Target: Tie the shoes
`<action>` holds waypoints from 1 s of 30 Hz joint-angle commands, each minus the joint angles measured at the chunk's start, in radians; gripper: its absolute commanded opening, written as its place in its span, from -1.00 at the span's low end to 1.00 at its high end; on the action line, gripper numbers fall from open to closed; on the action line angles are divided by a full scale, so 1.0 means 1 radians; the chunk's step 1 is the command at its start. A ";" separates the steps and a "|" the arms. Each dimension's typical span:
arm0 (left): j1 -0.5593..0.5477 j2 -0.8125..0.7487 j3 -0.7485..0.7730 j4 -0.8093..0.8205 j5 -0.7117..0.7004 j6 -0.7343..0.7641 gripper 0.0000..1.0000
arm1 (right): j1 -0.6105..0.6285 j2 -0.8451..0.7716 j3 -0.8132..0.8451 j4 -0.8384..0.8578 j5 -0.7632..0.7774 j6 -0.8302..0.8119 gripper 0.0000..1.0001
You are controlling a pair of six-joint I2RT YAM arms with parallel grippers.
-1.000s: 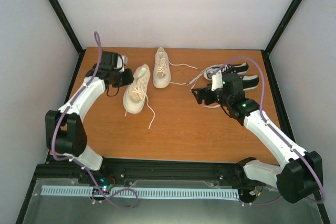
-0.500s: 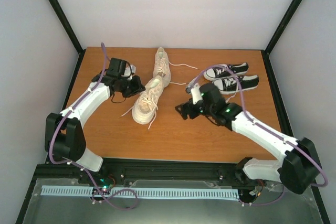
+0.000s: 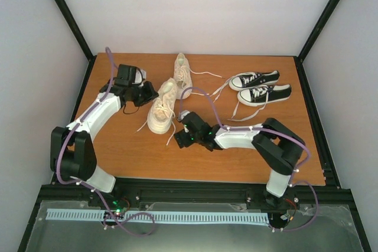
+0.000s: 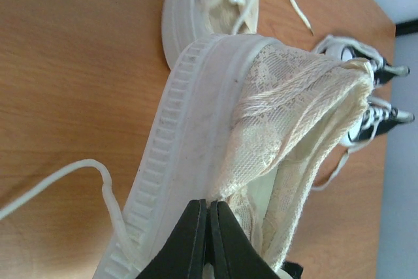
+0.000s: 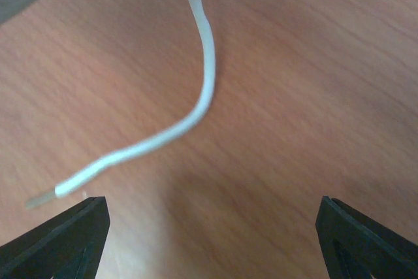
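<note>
- Left gripper (image 4: 208, 225), clamped on the heel of the cream canvas sneaker (image 3: 162, 107), has dragged it centreward.
- Right gripper (image 5: 210, 208), come from 2 o'clock, gapes wide over its white lace (image 5: 196, 106), ready to grasp.

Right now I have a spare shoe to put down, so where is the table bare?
Barest: the near-left of the table, bordered by the left arm, the nearer cream shoe and the open right gripper. Loose laces cross the gap between that shoe and the black sneakers. The far left is crowded: the left gripper is shut on that shoe's heel.
</note>
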 commanded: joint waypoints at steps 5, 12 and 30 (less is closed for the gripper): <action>0.071 0.018 -0.026 0.107 0.000 0.002 -0.99 | 0.030 0.193 0.178 0.102 0.090 0.017 0.73; 0.095 0.022 -0.044 0.119 -0.010 0.020 -0.99 | 0.032 0.306 0.260 0.007 0.144 0.009 -0.13; -0.104 0.053 -0.157 0.256 0.055 -0.120 -0.98 | -0.124 -0.341 -0.134 -0.198 0.302 0.119 -0.94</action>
